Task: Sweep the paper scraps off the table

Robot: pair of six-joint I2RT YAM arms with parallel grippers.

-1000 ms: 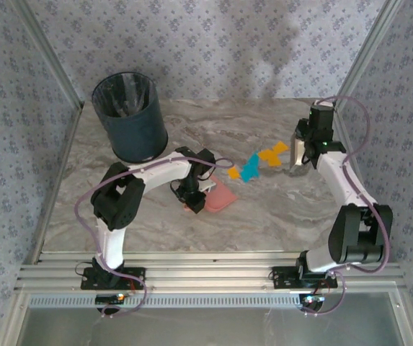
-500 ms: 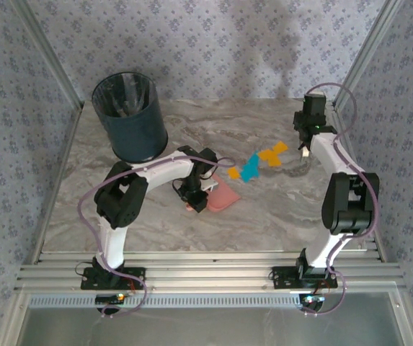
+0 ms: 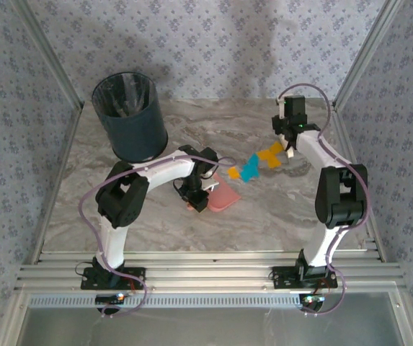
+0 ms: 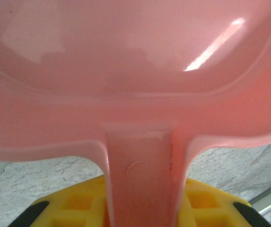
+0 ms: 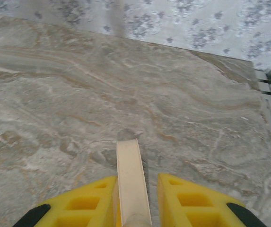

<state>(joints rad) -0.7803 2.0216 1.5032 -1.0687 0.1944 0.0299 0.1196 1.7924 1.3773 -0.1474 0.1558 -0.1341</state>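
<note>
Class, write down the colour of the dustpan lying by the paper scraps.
Pink. The dustpan shows best in the left wrist view.

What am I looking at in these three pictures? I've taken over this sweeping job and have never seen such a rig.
You have two robot arms bolted at the near edge of a table. The wide picture looks down from above and behind them. The other two come from a small camera on each wrist, looking forward along that arm's own pincer.

On the table lie teal and orange paper scraps, with a dark bin at the back left.

The left pincer is shut on the handle of a pink dustpan, which lies just left of the scraps. The left wrist camera sees that pan from close up.

The right pincer is shut on a pale flat stick, close to the right of the scraps. What the stick is, I cannot tell.
</note>
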